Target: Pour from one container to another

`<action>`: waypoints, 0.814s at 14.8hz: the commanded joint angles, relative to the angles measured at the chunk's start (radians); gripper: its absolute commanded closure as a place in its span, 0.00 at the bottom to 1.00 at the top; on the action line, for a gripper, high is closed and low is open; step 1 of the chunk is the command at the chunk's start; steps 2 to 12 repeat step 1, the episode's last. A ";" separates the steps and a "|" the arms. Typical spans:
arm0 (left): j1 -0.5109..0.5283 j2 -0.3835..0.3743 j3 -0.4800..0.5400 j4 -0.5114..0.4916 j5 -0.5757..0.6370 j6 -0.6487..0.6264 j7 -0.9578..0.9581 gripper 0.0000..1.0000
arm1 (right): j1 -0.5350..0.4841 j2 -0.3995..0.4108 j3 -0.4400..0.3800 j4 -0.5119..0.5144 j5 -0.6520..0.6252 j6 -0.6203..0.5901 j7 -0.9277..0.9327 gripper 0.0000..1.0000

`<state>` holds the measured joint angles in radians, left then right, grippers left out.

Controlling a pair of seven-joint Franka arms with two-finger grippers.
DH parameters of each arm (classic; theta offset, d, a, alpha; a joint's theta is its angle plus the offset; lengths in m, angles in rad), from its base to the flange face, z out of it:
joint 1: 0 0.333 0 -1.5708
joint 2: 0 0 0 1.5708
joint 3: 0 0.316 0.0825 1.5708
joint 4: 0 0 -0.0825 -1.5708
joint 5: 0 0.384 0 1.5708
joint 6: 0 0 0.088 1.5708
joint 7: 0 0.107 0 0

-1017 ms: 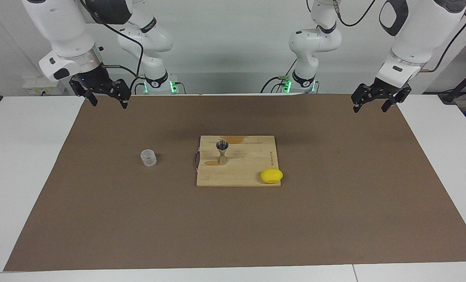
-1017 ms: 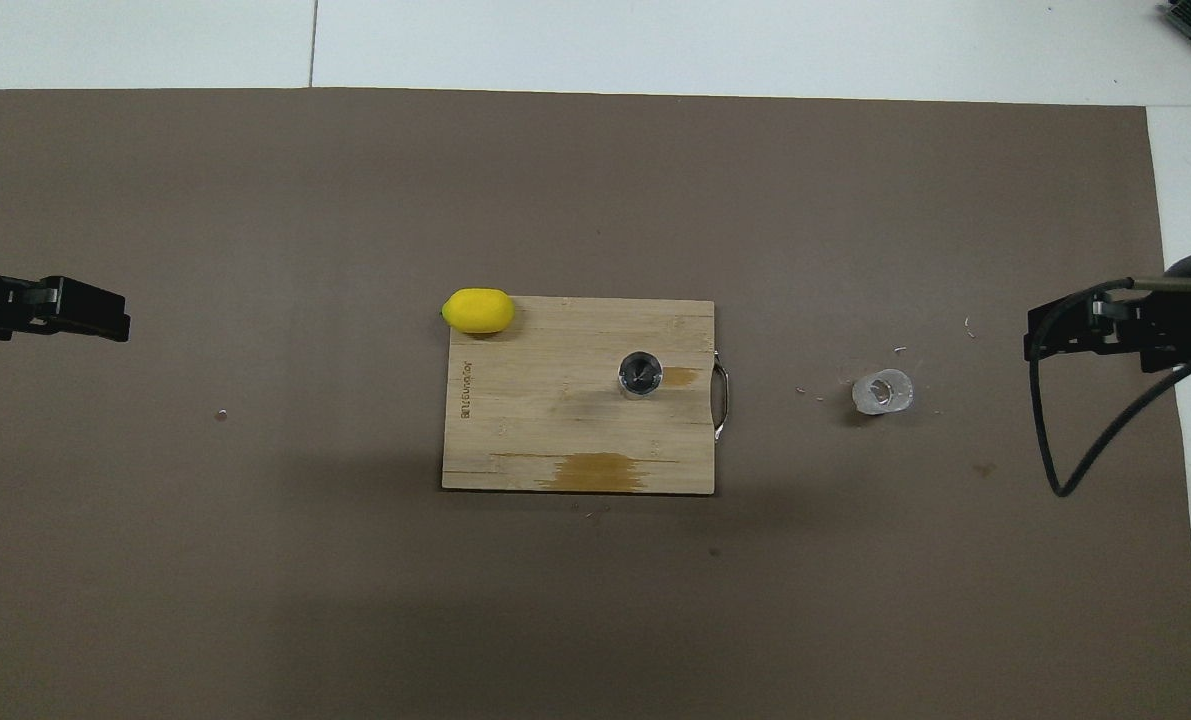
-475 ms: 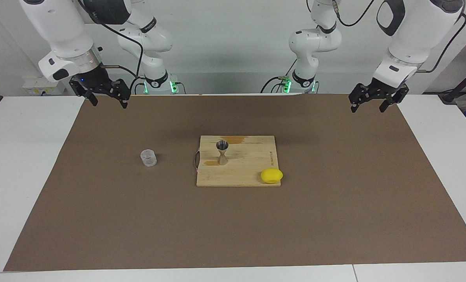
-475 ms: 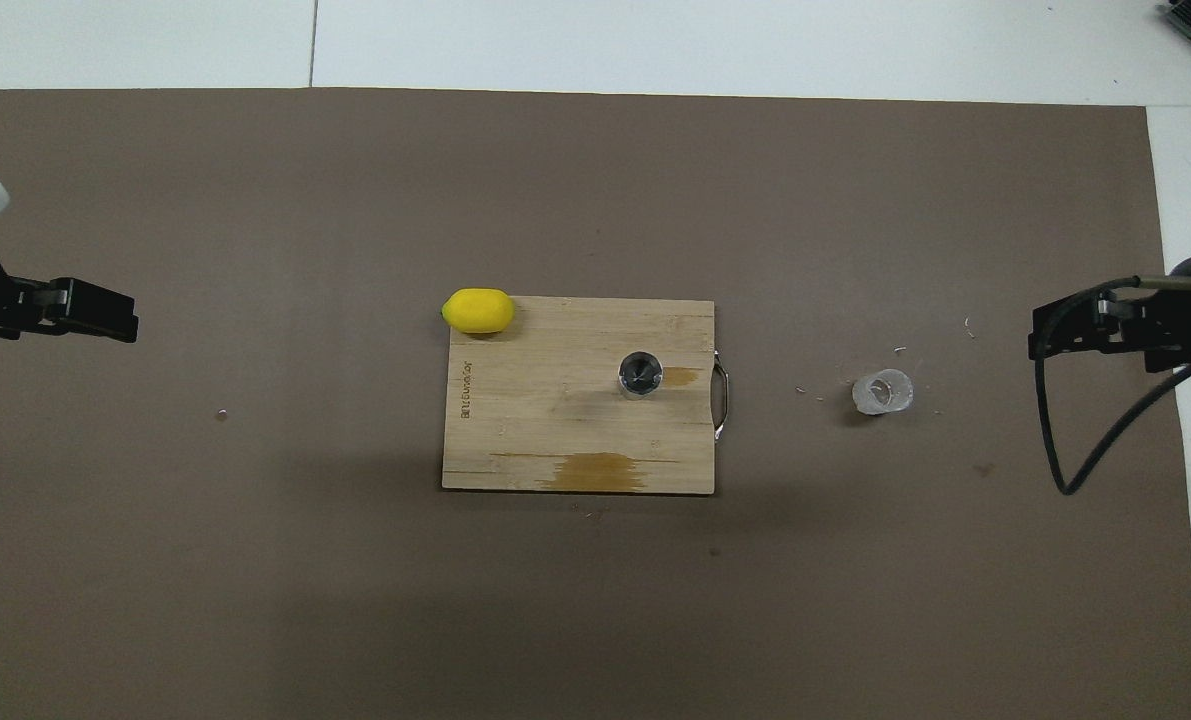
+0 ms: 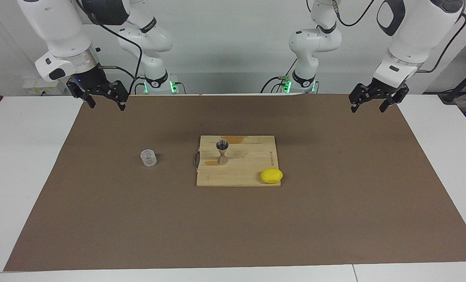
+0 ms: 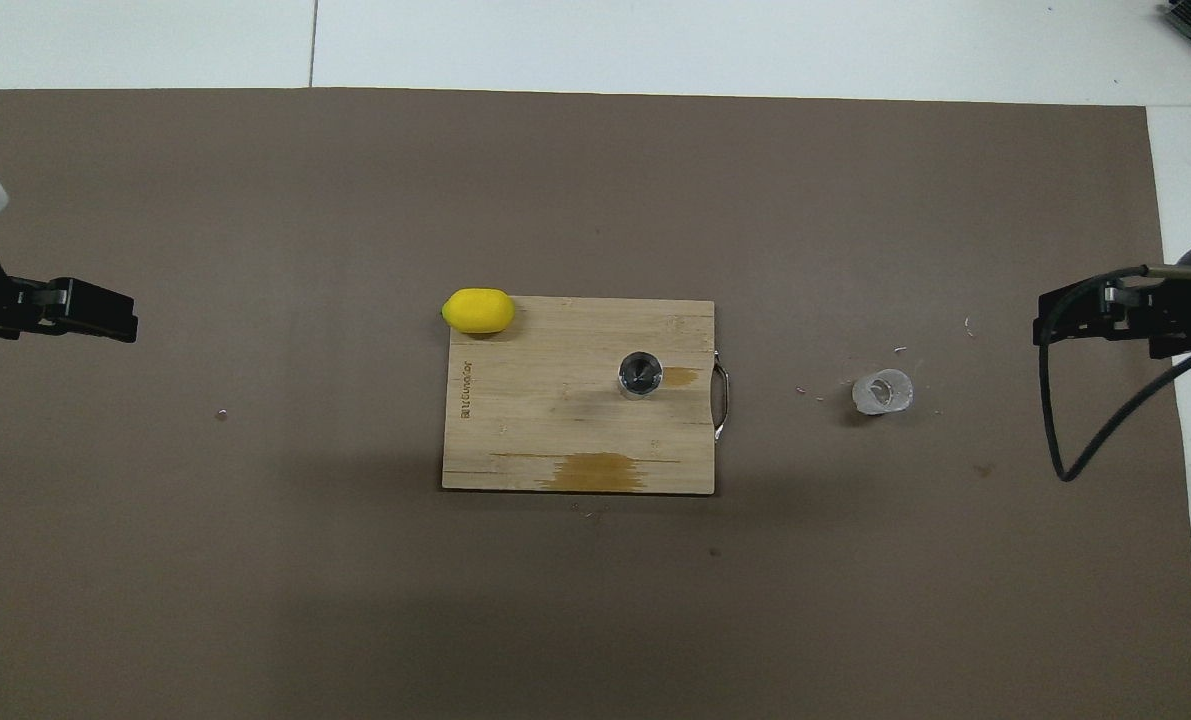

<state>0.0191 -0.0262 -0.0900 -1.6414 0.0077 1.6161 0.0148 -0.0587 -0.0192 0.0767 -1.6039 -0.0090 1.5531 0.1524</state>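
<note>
The small clear ribbed cup (image 5: 148, 158) stands upright on the brown mat, toward the right arm's end; it also shows in the overhead view (image 6: 883, 391). The metal hourglass jigger (image 5: 222, 152) stands upright on the wooden cutting board (image 5: 248, 174), seen from above as a round mouth (image 6: 640, 374). My right gripper (image 5: 106, 103) hangs open and empty, high over the mat's edge at its own end, apart from the cup; it also shows in the overhead view (image 6: 1045, 322). My left gripper (image 5: 367, 106) hangs open and empty over the mat at the left arm's end (image 6: 127, 318).
A yellow lemon (image 5: 271, 175) lies on the board's corner farthest from the robots, toward the left arm's end (image 6: 478, 310). The board (image 6: 555, 430) has a metal handle facing the cup and brown stains. Small crumbs lie on the mat (image 5: 334, 219) around the cup.
The right gripper has drifted slightly outward toward its end of the table. The left gripper moved a little earlier and now holds still. The cup, jigger and lemon have not moved.
</note>
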 commanded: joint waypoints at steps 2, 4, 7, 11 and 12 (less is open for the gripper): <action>-0.002 -0.021 0.003 -0.026 0.014 0.021 -0.003 0.00 | -0.006 0.007 0.003 0.006 -0.005 0.010 -0.001 0.00; -0.002 -0.021 0.003 -0.026 0.014 0.021 -0.003 0.00 | -0.006 0.007 0.003 0.006 -0.005 0.010 -0.001 0.00; -0.002 -0.021 0.003 -0.026 0.014 0.021 -0.003 0.00 | -0.006 0.007 0.003 0.006 -0.005 0.010 -0.001 0.00; -0.002 -0.021 0.003 -0.026 0.014 0.021 -0.003 0.00 | -0.006 0.007 0.003 0.006 -0.005 0.010 -0.001 0.00; -0.002 -0.021 0.003 -0.026 0.014 0.021 -0.003 0.00 | -0.006 0.007 0.003 0.006 -0.005 0.010 -0.001 0.00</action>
